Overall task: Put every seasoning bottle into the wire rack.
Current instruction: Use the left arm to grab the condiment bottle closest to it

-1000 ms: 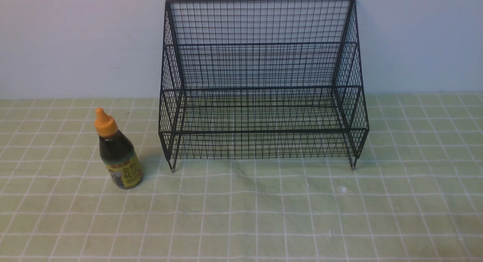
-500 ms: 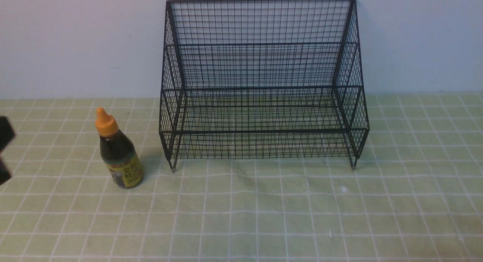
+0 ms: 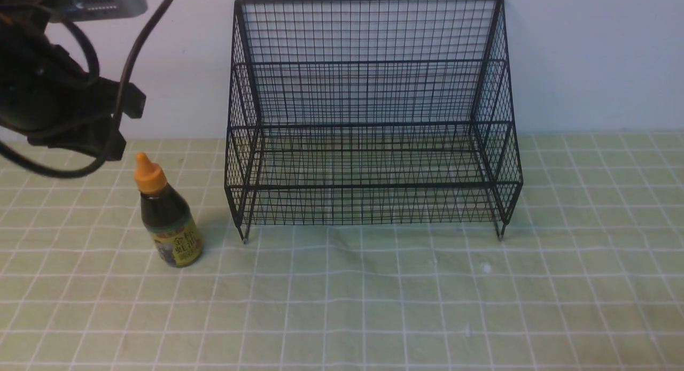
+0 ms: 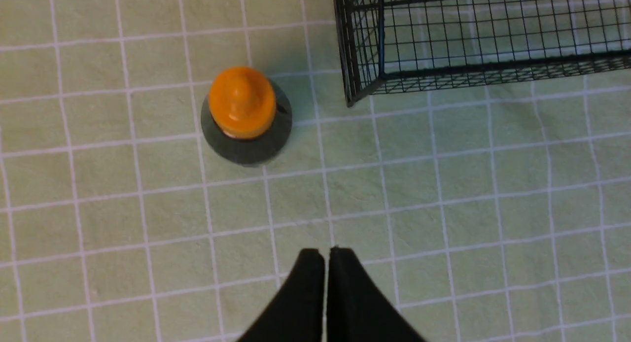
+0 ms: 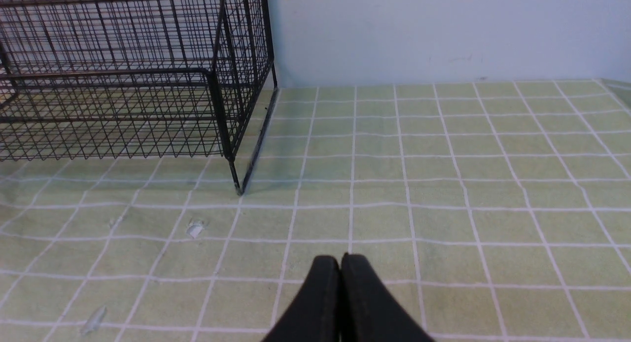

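Note:
The seasoning bottle (image 3: 168, 221), dark with an orange pointed cap and a yellow-green label, stands upright on the cloth just left of the wire rack (image 3: 368, 120). The rack is black, two-tiered and holds nothing. My left arm (image 3: 59, 109) hangs above and left of the bottle. The left wrist view looks down on the bottle's cap (image 4: 241, 103) and the rack's corner (image 4: 360, 81). The left gripper (image 4: 325, 253) is shut, empty and clear of the bottle. My right gripper (image 5: 340, 259) is shut and empty, low over the cloth right of the rack (image 5: 123, 85).
A green cloth with white grid lines (image 3: 374, 307) covers the table. A pale wall (image 3: 588, 61) stands right behind the rack. Small white specks lie on the cloth (image 3: 485, 268), also seen in the right wrist view (image 5: 195, 228).
My left arm has come in from the left edge and risen to above the bottle. The bottle and the rack have not moved.

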Controlling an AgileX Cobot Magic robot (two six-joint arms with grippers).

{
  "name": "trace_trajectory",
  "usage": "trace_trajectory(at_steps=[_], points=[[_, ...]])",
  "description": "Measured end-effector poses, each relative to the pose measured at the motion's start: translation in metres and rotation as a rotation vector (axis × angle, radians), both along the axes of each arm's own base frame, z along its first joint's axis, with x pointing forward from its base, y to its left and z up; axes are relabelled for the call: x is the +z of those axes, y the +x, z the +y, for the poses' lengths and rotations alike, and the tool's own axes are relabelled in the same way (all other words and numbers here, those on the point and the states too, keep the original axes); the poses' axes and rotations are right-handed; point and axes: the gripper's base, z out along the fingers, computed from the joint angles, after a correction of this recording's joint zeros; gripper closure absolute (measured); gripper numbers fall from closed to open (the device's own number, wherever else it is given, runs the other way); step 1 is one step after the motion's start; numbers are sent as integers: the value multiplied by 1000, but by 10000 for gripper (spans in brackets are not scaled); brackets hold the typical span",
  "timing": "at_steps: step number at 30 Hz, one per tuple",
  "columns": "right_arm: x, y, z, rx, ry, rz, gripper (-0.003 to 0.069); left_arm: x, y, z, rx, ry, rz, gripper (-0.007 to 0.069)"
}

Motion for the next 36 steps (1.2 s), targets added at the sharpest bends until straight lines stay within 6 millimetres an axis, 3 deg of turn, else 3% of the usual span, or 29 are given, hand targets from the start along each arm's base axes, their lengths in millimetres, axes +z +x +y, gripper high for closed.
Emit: trace_trajectory(at_steps=[6,10,14,15,18,22,25,30,32,35,36], points=[[0,0,0,0,0,0,673,-16,24,0,2,16,36,615],[0,0,0,0,0,0,673,-23,36,1,11,29,4,538],[0,0,0,0,0,0,673,-33,49,4,15,63,-22,323],[0,0,0,0,0,0,673,-34,50,4,15,65,-22,313],[0,0,0,0,0,0,673,-50,59,4,14,75,19,167],[0,0,0,0,0,0,673,-78,73,3,8,80,91,74],[0,0,0,0,0,0,673,-93,79,3,6,83,129,64],[0,0,0,0,0,0,673,-102,82,3,5,84,154,99],[0,0,0,0,0,0,673,-106,84,4,3,92,167,165],[0,0,0,0,0,0,673,-110,85,4,1,96,180,330],[0,0,0,0,0,0,673,-110,85,4,1,96,184,330]])
